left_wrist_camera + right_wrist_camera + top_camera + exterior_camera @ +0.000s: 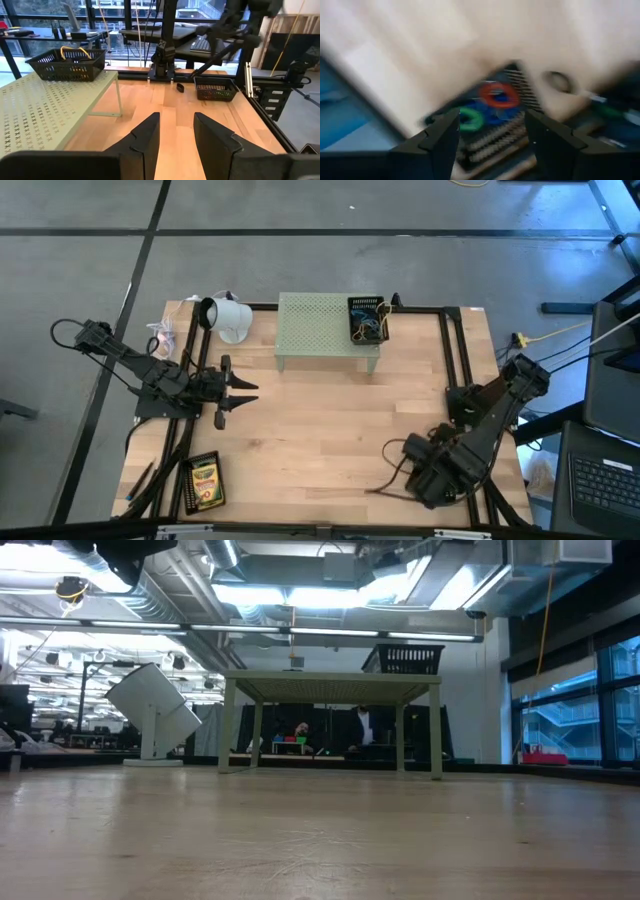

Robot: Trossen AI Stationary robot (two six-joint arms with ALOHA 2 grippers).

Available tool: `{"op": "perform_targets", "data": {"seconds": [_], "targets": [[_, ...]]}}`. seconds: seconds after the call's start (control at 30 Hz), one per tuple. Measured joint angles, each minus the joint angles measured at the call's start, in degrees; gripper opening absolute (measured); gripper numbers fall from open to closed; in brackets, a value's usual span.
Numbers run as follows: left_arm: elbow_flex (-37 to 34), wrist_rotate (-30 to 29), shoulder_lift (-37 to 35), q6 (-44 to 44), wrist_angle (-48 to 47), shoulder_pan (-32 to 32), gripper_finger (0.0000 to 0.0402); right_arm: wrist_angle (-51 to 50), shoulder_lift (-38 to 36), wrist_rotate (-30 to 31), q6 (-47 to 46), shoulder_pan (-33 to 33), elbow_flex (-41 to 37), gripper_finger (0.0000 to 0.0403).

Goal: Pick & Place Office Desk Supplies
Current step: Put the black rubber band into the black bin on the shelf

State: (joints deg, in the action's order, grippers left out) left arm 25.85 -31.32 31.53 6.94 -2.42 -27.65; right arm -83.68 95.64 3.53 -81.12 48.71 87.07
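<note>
The tabletop [320,430] is light wood with a black frame along its edges. Around it is a grey floor with dark lines. The low view looks across the wood into a big room with bright ceiling lights, pipes and tall windows.

A pale green stand [325,328] with many small holes sits at the far middle of the tabletop. A black wire basket [367,320] rests on its right end, with yellow and dark bits inside. A white lamp-like thing [226,318] lies tilted just left of the stand.

A yellow-and-green crayon box [205,481] lies flat near the front left corner, well apart from both arms.

The left gripper [232,388] hangs over the left side of the tabletop, its fingers a little apart and holding nothing. The right gripper [492,132] is at the front right corner, fingers apart and holding nothing. Past them show a red loop [499,95], a green loop [470,120] and a blue loop [492,116] in a dark tray, all blurred.
</note>
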Motion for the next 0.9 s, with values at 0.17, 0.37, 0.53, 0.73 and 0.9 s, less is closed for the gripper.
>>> {"op": "perform_targets", "data": {"seconds": [0.17,0.37,0.53,0.73,0.9], "targets": [[0.0,-0.1,0.3,0.0,1.3,0.0,0.0114,-5.4,-0.8,0.4,1.5,-2.6,-1.2,0.0233],[0.0,-1.9,0.8,-1.1,1.4,0.0,0.0114,-6.3,-5.7,-2.2,7.3,-7.5,-10.0,0.0233],[0.0,-4.6,1.1,-5.5,1.4,0.0,0.0114,-5.3,-14.1,-4.5,4.2,-12.6,-21.4,0.0233],[0.0,-8.3,1.2,-7.2,1.4,0.0,0.0114,3.2,-22.8,-7.2,-13.8,-17.6,-34.4,0.0228],[0.0,-10.1,1.3,-7.4,1.4,0.0,0.0114,14.4,-24.8,-13.1,-20.8,-19.5,-43.4,0.0221]]}}
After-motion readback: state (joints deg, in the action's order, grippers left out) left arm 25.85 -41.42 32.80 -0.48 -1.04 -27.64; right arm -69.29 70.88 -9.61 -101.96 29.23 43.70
